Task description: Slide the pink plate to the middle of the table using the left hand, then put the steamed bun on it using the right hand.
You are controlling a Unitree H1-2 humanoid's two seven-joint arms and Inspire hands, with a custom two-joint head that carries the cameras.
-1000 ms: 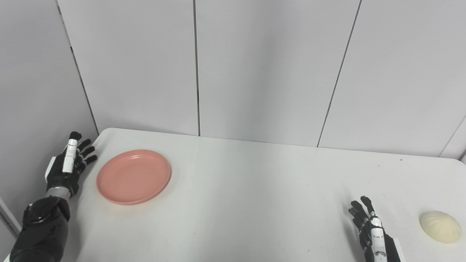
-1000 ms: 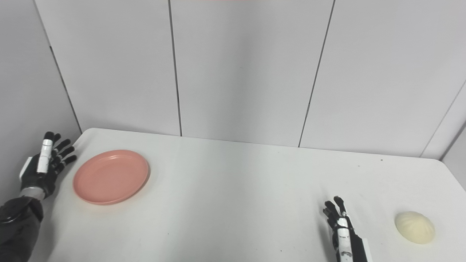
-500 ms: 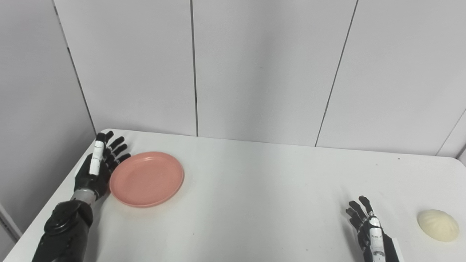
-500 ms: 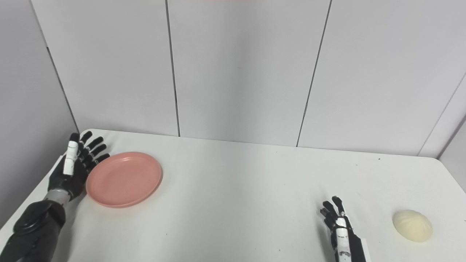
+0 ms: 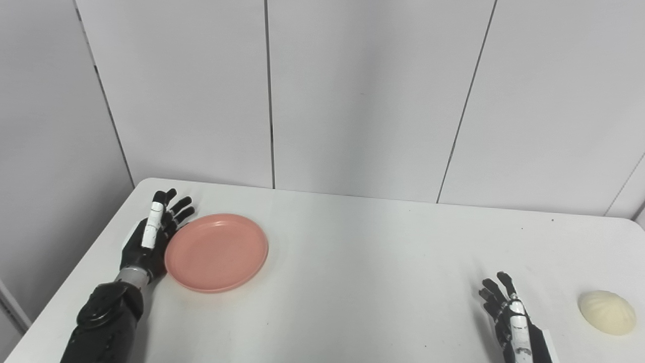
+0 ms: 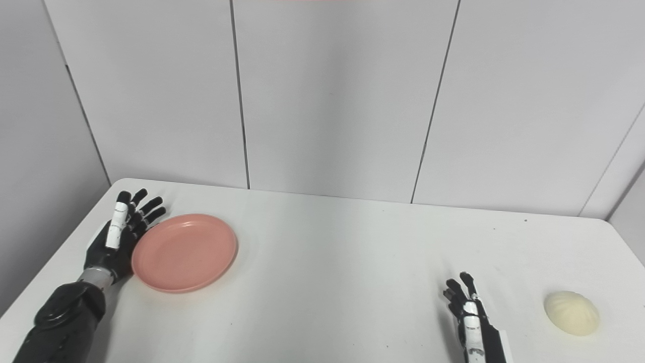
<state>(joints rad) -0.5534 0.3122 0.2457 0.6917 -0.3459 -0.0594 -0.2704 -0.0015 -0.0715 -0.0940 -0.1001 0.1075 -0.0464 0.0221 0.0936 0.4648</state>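
Left eye view shows the left hand (image 5: 148,239) standing on edge, fingers spread apart and holding nothing, its palm against the left rim of the pink plate (image 5: 216,252). The plate lies flat on the white tabletop (image 5: 363,262), well left of the tabletop's middle and nearer the far edge than the near one. The step in hand, as I judge it, is the sideways push of the plate.

To do it well, the palm should stay flat against the rim and low on the tabletop, so the shallow rim cannot ride up over the fingers or slip under them. The push ought to run through the plate's centre; contact off to the near or far side of the plate would likely spin it or send it curving away. A steady, slow sweep suits a light plate on a smooth surface, since a shove could send it skating past the middle. The hand should then draw back from the plate without dragging it.

Well to the right of the plate, the right hand (image 6: 468,312) waits near the front edge, fingers apart and empty. The steamed bun (image 6: 572,313) sits further right again, near that hand but apart from it, untouched.
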